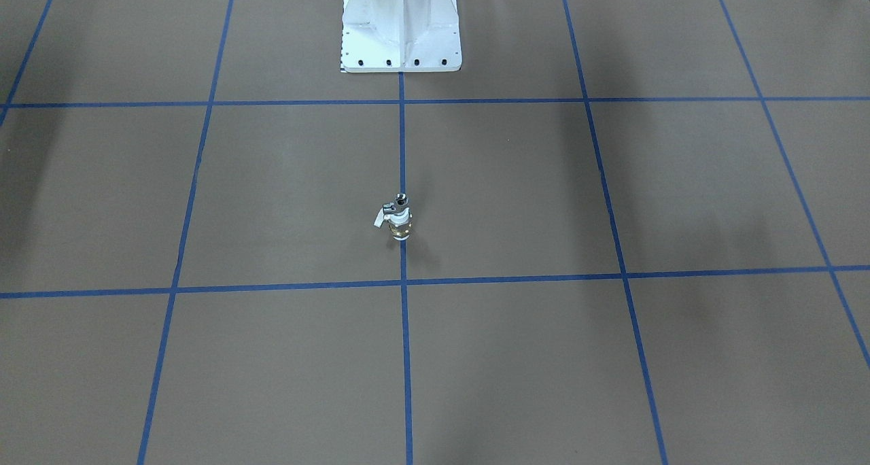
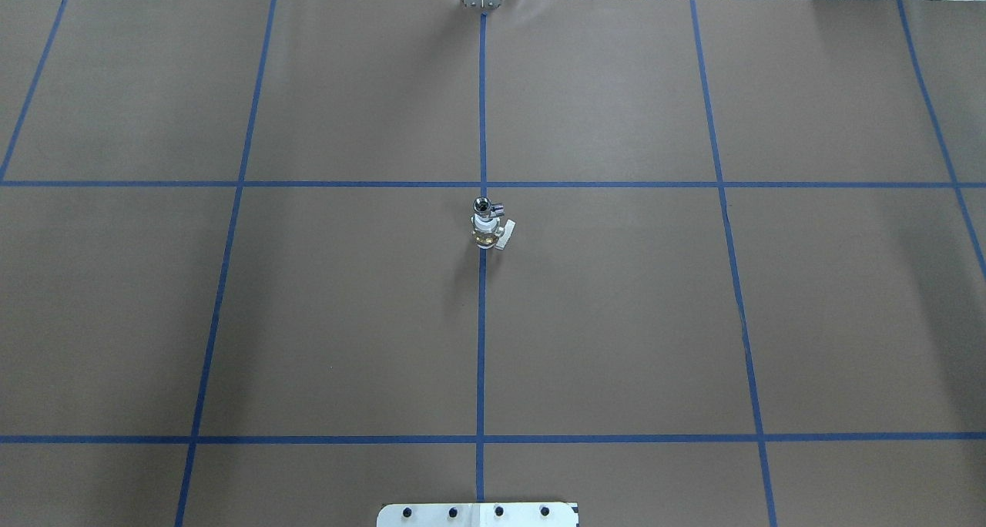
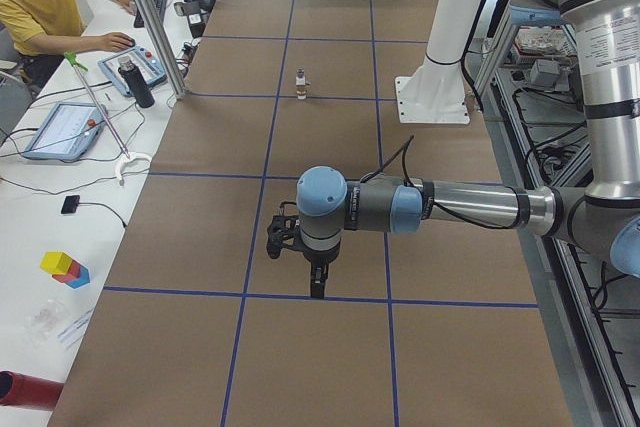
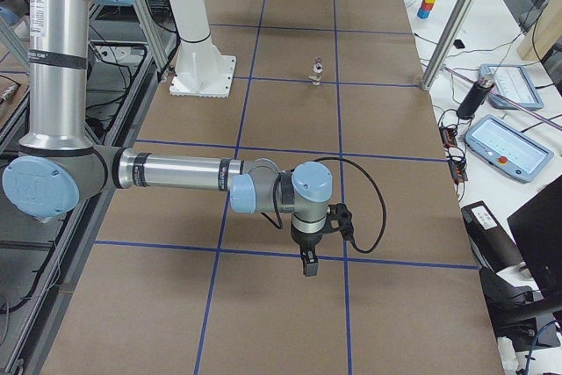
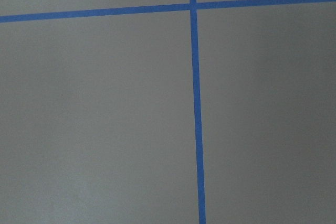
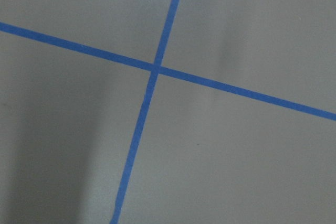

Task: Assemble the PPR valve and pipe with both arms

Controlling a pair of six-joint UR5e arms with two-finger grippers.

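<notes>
The PPR valve (image 1: 398,224) stands upright on the centre blue tape line, brass middle low, white end up, white lever to one side. The silver pipe (image 1: 400,200) sits on its top end. Both show in the overhead view, the valve (image 2: 486,236) and the pipe (image 2: 483,205), and small in the side views (image 3: 301,84) (image 4: 317,70). My left gripper (image 3: 317,285) shows only in the exterior left view, pointing down over the table far from the valve. My right gripper (image 4: 308,265) shows only in the exterior right view, likewise far off. I cannot tell whether either is open. The wrist views show only paper and tape.
The white bolted pedestal (image 1: 401,37) stands behind the valve at the robot's side. Brown paper with a blue tape grid (image 2: 481,319) covers the table. An operator (image 3: 40,2) sits at a side bench with tablets and a dark bottle (image 3: 139,84). A metal post (image 4: 448,32) stands at the table's edge.
</notes>
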